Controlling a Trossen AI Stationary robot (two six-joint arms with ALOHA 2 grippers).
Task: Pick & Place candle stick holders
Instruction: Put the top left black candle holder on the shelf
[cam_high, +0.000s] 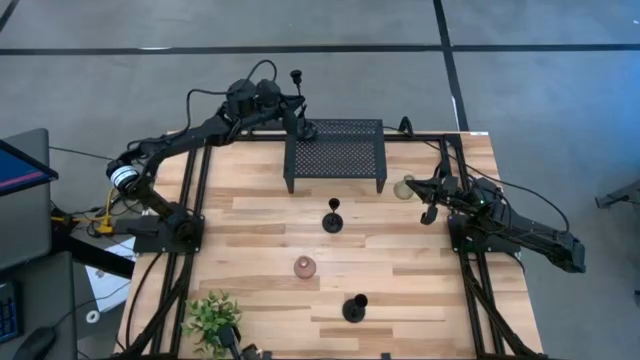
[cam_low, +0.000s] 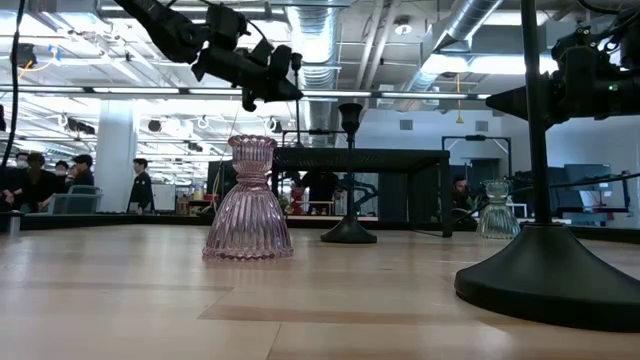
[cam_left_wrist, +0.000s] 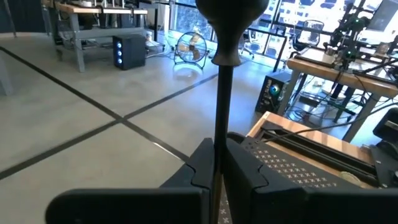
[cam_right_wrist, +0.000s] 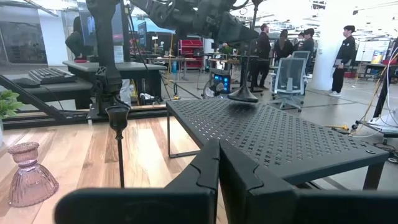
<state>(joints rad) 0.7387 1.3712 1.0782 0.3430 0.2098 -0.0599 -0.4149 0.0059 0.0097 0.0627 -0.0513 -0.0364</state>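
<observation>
My left gripper (cam_high: 296, 108) reaches level over the far left corner of the black perforated stand (cam_high: 335, 150) and is shut on a tall black candle stick holder (cam_high: 297, 80). A second candle stick holder (cam_high: 333, 218) stands on its round base on the table in front of the stand. A third one (cam_high: 354, 307) stands nearer the front edge. My right gripper (cam_high: 431, 210) waits shut at the table's right, touching nothing. My left gripper pinches the holder's thin stem (cam_left_wrist: 219, 140) between its two fingers, some way below the top cup (cam_left_wrist: 231, 18). The fingers lie level across the stem, coming from the table's far left. The holder stands upright, its base (cam_right_wrist: 242, 96) at the stand's far left corner; whether it touches the top, I cannot tell.
A pink ribbed glass holder (cam_high: 304, 267) stands mid-table and a clear glass one (cam_high: 404, 187) beside the stand's right end. A small leafy plant (cam_high: 212, 315) sits at the front left corner. People stand in the room beyond the table.
</observation>
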